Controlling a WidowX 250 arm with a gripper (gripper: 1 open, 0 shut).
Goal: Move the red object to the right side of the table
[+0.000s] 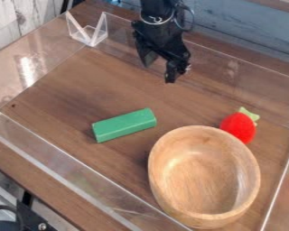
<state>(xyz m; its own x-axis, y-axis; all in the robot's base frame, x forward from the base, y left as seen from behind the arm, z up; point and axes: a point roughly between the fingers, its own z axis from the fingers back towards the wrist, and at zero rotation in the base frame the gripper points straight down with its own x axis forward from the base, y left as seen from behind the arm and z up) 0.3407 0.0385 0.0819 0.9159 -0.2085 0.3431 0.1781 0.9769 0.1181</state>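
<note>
Pre-grasp, looks like. Claw (159, 63) open, holding nothing, top centre of frame. Strawberry (238, 125) sits right of frame, just beside the bowl (205, 177). Next: bring your claw over it, lower clear of the rim.

We can read no text, labels, brands, numbers or signs anywhere, though the view is perhaps too coarse for small print.
</note>
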